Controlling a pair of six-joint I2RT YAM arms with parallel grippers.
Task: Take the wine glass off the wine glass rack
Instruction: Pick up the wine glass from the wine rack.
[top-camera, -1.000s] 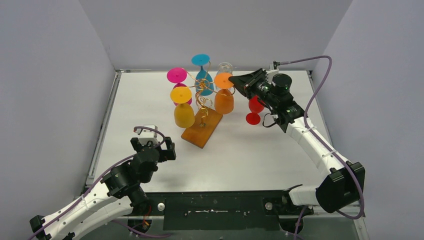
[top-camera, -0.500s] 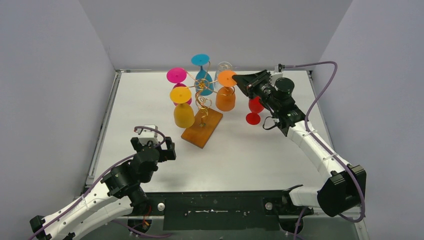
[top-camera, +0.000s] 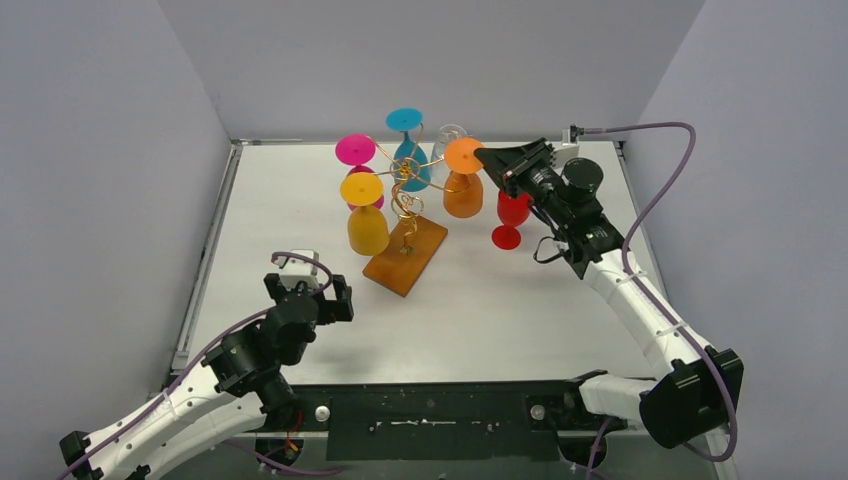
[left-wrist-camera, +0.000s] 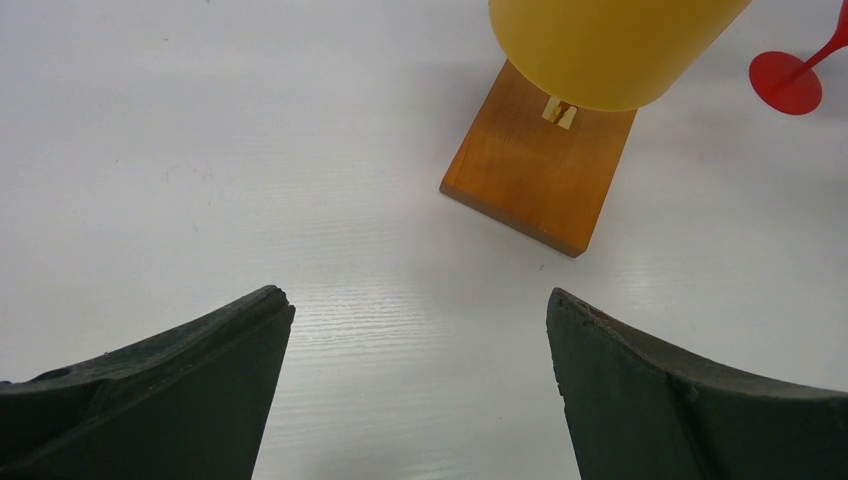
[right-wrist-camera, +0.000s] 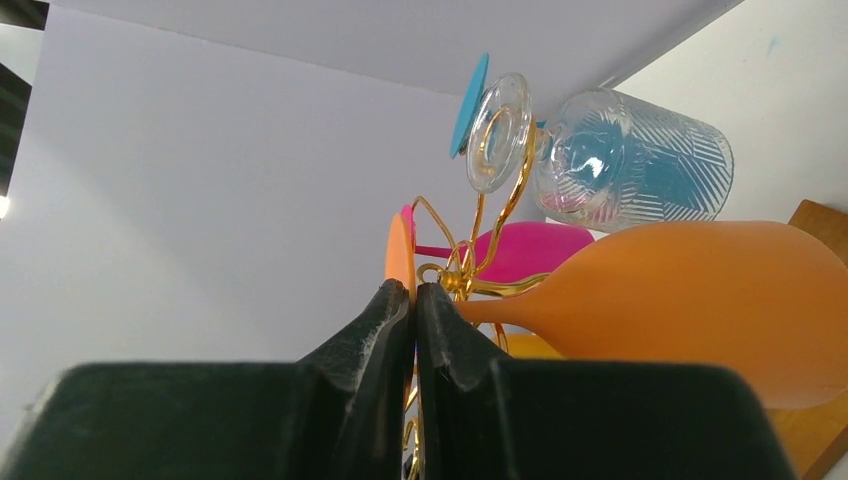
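Rack (top-camera: 404, 257) holds 5 glasses, 1 red glass (top-camera: 511, 212) stands beside; right claw (right-wrist-camera: 413, 296) pinches orange glass (top-camera: 463, 193), left claw (left-wrist-camera: 417, 297) spread.

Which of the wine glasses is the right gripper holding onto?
The orange wine glass: the right gripper is shut on the edge of its round foot. It alone is gripped.

no readable text, labels or numbers

White table (top-camera: 300, 200), faint wood grain. Grey walls (top-camera: 440, 60) on three sides. Red glass (top-camera: 512, 208) stands upright on table, right of centre. Yellow glass (top-camera: 367, 230), pink glass (top-camera: 354, 150), teal glass (top-camera: 403, 120) and clear glass (top-camera: 450, 134) hang inverted.
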